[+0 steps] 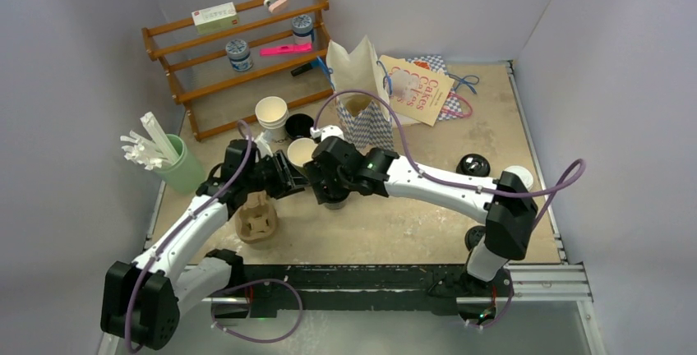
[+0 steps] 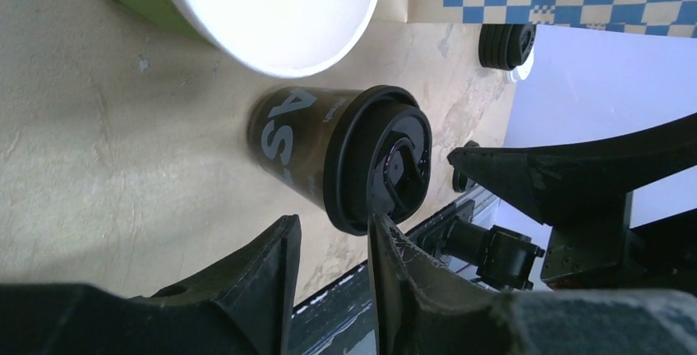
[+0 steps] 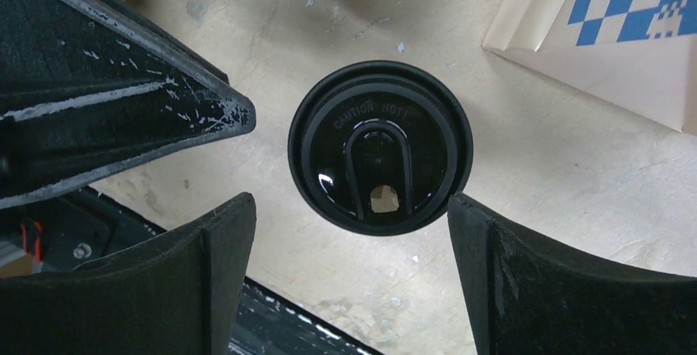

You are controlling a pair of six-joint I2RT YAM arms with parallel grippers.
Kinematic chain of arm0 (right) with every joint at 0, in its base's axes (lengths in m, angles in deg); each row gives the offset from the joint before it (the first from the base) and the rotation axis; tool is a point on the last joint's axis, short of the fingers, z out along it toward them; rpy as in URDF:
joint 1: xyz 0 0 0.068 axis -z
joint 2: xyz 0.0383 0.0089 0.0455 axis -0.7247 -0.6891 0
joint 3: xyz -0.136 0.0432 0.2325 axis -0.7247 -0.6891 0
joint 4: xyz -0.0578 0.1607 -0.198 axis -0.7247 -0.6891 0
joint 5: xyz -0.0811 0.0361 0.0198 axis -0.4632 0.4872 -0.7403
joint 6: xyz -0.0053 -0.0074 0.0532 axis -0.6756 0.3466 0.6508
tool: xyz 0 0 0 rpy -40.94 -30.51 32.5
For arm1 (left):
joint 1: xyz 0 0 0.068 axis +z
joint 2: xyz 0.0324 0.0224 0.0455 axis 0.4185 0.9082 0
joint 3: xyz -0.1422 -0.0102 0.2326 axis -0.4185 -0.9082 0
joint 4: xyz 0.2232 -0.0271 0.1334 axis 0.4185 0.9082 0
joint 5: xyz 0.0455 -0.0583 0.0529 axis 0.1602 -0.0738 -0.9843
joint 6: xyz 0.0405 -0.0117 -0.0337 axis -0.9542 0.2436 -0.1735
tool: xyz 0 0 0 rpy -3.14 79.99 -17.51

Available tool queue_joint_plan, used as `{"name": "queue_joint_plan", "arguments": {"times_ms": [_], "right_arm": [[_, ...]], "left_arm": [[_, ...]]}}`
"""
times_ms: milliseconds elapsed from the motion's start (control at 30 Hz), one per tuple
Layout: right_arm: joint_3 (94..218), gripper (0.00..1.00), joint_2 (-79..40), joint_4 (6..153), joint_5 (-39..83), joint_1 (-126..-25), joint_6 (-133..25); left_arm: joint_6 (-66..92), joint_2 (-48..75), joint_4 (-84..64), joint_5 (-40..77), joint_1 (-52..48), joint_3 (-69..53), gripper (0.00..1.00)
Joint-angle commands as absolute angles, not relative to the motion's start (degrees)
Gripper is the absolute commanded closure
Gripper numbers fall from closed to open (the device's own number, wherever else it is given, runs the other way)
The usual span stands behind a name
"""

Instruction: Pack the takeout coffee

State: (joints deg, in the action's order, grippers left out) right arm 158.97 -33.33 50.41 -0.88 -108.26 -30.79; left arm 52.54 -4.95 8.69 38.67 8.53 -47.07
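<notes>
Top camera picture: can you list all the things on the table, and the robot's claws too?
coffee cup: one, black with black lid, upright, front middle
green cup: one, white inside, beside it
white cups: one stack, behind those
checked bag: one, blue and white, standing open, middle
Cakes bag: one, tan, at the back
stirrer cup: one, green, left edge
cup carrier: one, brown cardboard, front left
rack: one, wooden, back left
spare lids: two black stacks, plus white lids, right side
left claw: one, black, open, beside coffee cup
right claw: one, black, open, around coffee cup
</notes>
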Motion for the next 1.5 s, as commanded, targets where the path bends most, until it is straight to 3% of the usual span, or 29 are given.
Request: {"name": "queue_joint_plan", "arguments": {"times_ms": [0,700,1467], "right_arm": [[163.0,0.12,-34.8,48.0,-4.7,-108.3,-29.4],[166.7,0.20,-40.4,45.4,-6.3,-108.2,-27.6],[164.4,0.34,-41.1,45.0,-4.1,-107.0,-27.5]], "left_arm": [[52.7,-3.5,2.5,42.1,9.5,-48.1,0.64],[53.7,3.4,-7.1,47.8,9.6,-51.7,0.65],[48.6,7.9,-2.3,47.4,9.6,-52.5,0.71]]}}
